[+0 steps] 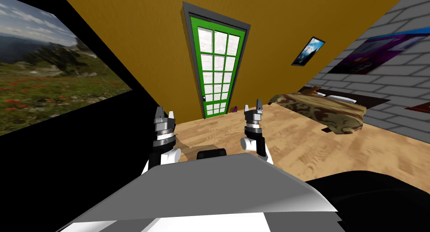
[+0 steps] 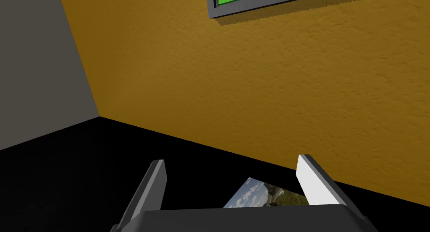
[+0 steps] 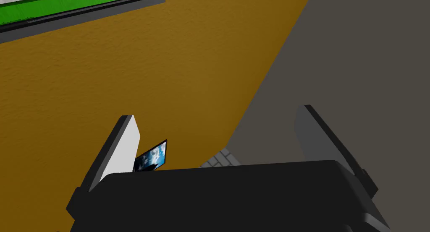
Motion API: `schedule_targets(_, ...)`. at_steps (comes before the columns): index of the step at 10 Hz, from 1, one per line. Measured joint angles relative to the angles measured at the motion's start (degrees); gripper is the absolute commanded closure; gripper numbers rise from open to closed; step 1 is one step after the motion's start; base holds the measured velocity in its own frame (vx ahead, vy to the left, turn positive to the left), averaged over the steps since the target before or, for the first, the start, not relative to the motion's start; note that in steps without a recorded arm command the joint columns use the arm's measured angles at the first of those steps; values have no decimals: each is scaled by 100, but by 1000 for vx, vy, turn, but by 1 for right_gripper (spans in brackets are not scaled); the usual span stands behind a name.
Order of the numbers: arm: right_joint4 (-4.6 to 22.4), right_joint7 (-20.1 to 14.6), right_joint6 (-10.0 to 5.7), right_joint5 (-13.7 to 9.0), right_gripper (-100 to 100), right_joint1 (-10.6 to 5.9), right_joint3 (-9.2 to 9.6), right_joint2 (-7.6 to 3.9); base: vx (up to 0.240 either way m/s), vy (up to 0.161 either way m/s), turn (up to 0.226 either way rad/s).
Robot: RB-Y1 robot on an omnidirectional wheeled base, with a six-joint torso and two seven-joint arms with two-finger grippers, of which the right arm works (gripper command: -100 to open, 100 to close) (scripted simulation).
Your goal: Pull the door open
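Both left gripper (image 1: 165, 113) and right gripper (image 1: 253, 106) stand spread, well apart from the green door (image 1: 216, 70). Head view adds a bed (image 1: 331, 110) on wooden floor (image 1: 294, 149); wrist views face ochre wall (image 2: 252, 95).

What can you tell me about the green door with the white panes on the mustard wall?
The green door is a tall leaf holding a grid of white panes, three across, inside a dark grey frame in the mustard-yellow wall. A small handle sits low on its left edge. It looks shut, flush in the frame, its foot at the light wooden floor. Nothing touches it: the left gripper and right gripper hang open, well short of it.
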Motion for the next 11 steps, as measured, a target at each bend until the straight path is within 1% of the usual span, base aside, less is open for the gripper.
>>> schedule_targets(3, 304, -261, -106, -193, -100, -55, 22, -103, 134, 6, 147)
schedule_targets(4, 428, -367, -130, -273, -100, -105, 10, -144, 144, 24, 191)
schedule_targets(5, 589, -493, -222, -360, -100, -95, 20, -192, 160, 18, 161)
schedule_targets(7, 826, -705, -325, -502, -100, -132, 62, -232, 129, 15, 165)
schedule_targets(9, 1044, -934, -396, -670, -100, -162, 71, -295, 112, 11, 115)
schedule_targets(11, 1238, -1094, -478, -780, -100, -187, 100, -319, 82, -3, 108)
